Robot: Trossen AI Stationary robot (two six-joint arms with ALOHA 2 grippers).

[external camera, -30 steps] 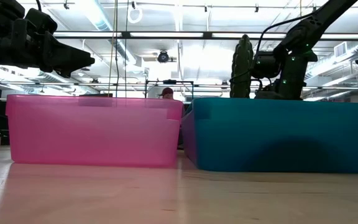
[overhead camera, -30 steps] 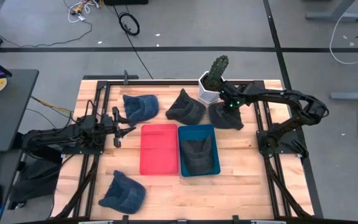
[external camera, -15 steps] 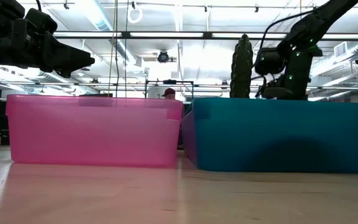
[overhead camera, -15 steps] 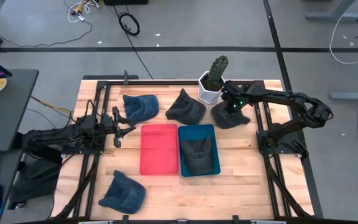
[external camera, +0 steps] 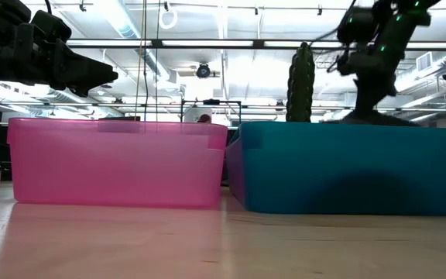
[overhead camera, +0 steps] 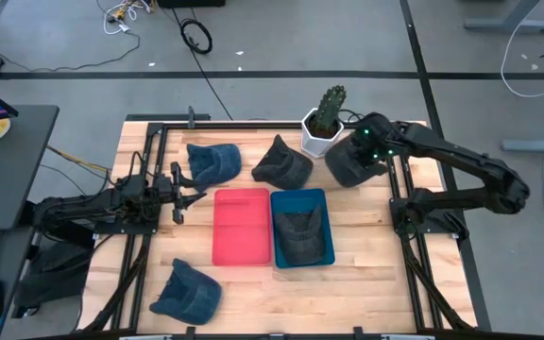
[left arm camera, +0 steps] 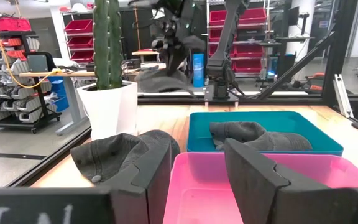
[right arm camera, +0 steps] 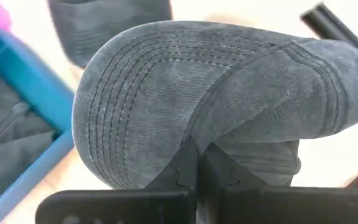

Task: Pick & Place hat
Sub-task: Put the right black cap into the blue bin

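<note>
**Grey hat held up by your right arm**

Grey cloth fills your right wrist view: the dark grey hat (right arm camera: 216,106) is pinched in the right gripper (right arm camera: 194,165), and its fingers (right arm camera: 219,171) are pressed together on a fold of it. From above, you see that hat (overhead camera: 350,166) hanging under the right gripper (overhead camera: 371,151) at the back right of the bench (overhead camera: 366,255), just beside the cactus (overhead camera: 329,109) in its white pot (overhead camera: 315,137).

Your left gripper (overhead camera: 179,194) waits high over the left side of the bench, pointing at the pink bin (overhead camera: 242,227). Its fingers (left arm camera: 148,174) are apart and hold nothing.

The blue bin (overhead camera: 302,227) touches the pink bin's side, and a dark hat (overhead camera: 298,234) lies inside it. The pink bin has no hat in it. Another dark hat (overhead camera: 283,162) lies behind the bins, near the pot. A blue hat (overhead camera: 213,161) lies at the back left, and a second blue hat (overhead camera: 187,290) sits at the front left.
</note>
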